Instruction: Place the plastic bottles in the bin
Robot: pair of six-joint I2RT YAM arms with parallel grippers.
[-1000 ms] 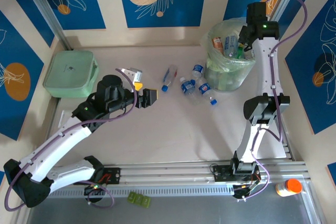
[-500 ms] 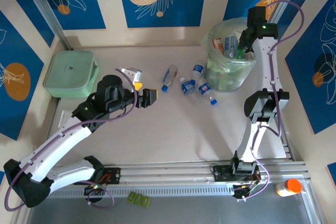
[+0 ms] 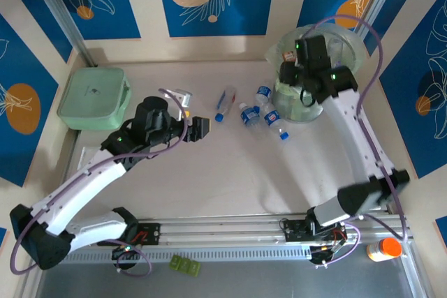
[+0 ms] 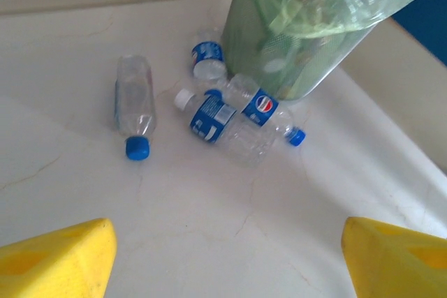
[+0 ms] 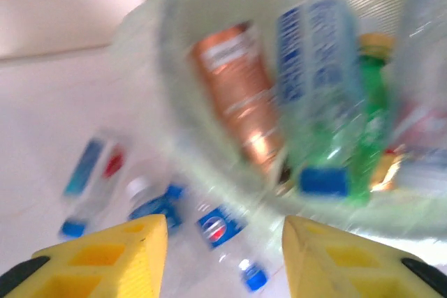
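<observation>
Standing at the far right of the table [image 3: 230,172], the bin [image 3: 353,50] has some bottles [image 5: 318,61] inside it, and a green box [image 3: 93,98] sits far off at the left. The right gripper [image 5: 223,256] hangs over the bin's rim with its yellow fingers apart and nothing between them, and the left gripper [image 4: 223,263] hovers above the middle of the table, fingers spread wide and holding nothing. Four more bottles [image 4: 216,118] lie on the table: three bunched right by the foot of the bin and one a little to their left.
</observation>
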